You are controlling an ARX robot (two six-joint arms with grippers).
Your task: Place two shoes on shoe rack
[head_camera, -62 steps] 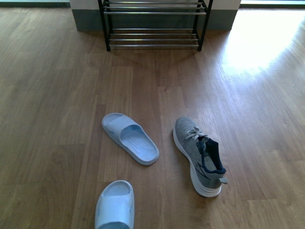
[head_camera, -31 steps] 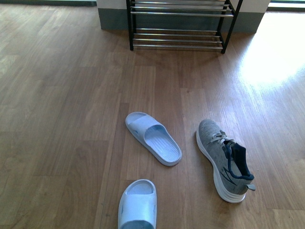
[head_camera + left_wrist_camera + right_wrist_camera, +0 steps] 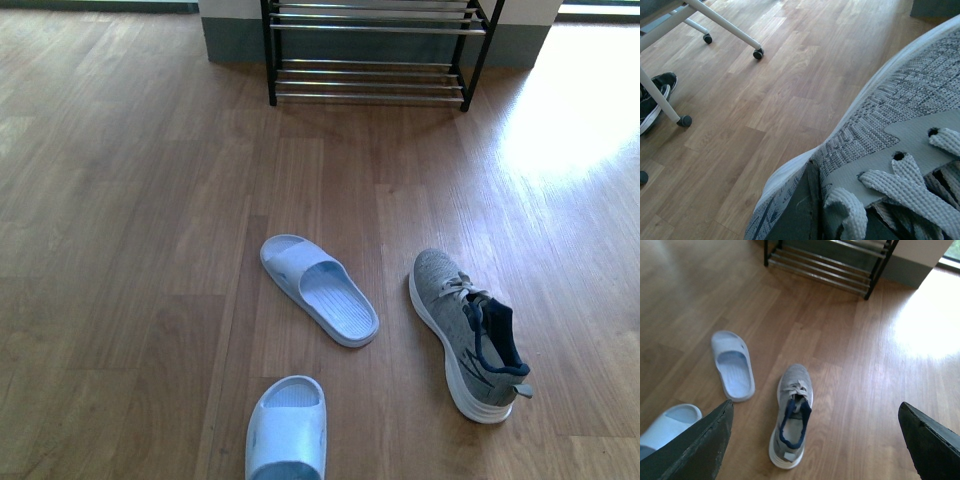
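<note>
Meanwhile, one grey sneaker (image 3: pixel 465 335) lay on the floor, on the right arm's side.
Its long axis ran heel to toe towards the shoe rack (image 3: pixel 370 92), well apart from it. The right gripper (image 3: pixel 815 405) hung above, fingers (image 3: pixel 705 440) spread wide and empty. A second sneaker (image 3: pixel 880 110) filled the left wrist view; the left arm's fingertips showed at the bottom, closed on it.

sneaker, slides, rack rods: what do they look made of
Sneaker: grey knit fabric upper, weave visible, with a white, probably foam or rubber sole. Slides: pale blue moulded rubber or foam, matte, one piece. Rack rods: shiny metal, likely chrome, reflecting light.
</note>
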